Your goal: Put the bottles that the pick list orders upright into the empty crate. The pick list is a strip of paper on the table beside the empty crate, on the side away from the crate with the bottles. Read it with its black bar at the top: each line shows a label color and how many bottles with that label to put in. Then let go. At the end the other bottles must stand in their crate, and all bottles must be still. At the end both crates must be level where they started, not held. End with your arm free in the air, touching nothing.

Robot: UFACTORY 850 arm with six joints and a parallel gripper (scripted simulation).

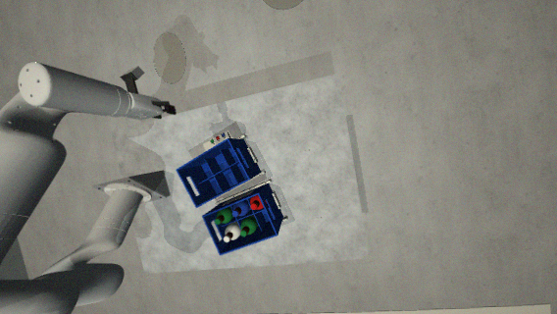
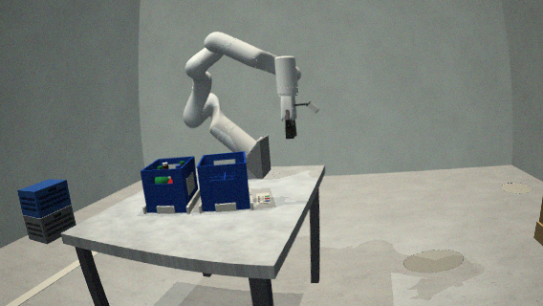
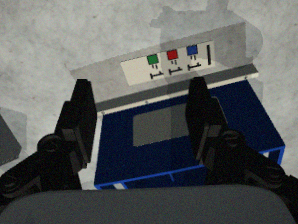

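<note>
The pick list (image 1: 208, 145) (image 2: 263, 198) (image 3: 132, 75) lies beside the empty crate (image 1: 186, 169) (image 2: 224, 191) (image 3: 115, 150). From its black bar, blue, red and green squares follow, each with a mark that looks like 1. The bottle crate (image 1: 265, 232) (image 2: 164, 198) stands on the other side. It holds two green bottles (image 1: 225, 214) (image 1: 249, 226), a blue bottle (image 1: 239, 210), a red bottle (image 1: 256, 202) and a white bottle (image 1: 231, 232). My gripper (image 1: 166, 112) (image 2: 291, 130) (image 3: 141, 96) is open and empty, high above the list side of the empty crate.
Light rails (image 2: 226, 207) edge the crates on the table (image 2: 167, 239). The arm's base (image 1: 157, 183) (image 2: 261, 155) is near the crates' left ends in the top view. Stacked boxes (image 2: 45, 201) stand on the floor beyond the table.
</note>
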